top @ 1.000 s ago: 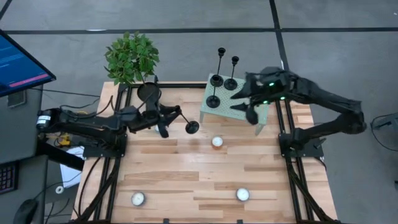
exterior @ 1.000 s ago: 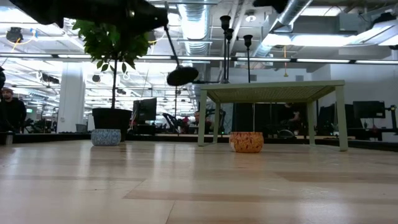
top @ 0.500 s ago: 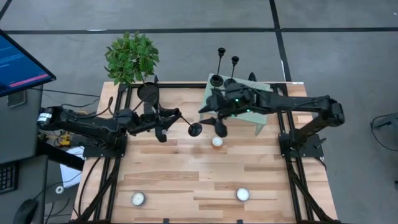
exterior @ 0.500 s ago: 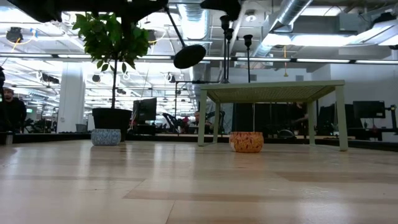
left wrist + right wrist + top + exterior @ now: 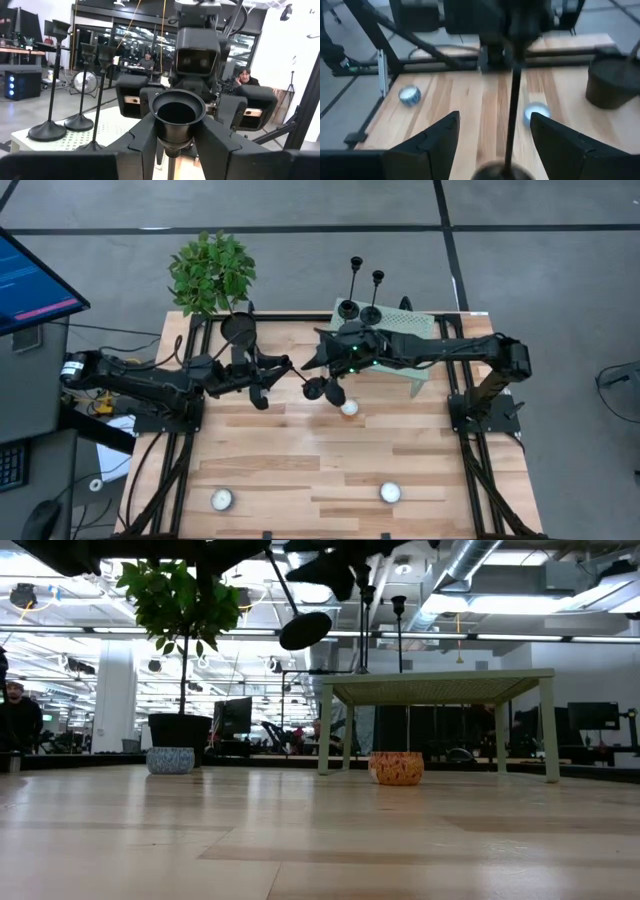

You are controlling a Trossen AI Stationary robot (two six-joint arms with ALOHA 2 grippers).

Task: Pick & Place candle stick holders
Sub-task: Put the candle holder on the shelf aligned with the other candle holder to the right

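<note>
One stiff, thin black candlestick in the air beside the small green table, pinched tight at its cup end by the left gripper, right gripper wide open around its stem, probably best grabbed there, base heavy.

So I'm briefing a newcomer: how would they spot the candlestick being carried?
Start at the small pale green table at the wooden table's back edge. Just left of it, the left gripper holds a black candlestick tilted in mid-air; the other candlesticks stand upright on that table.
</note>
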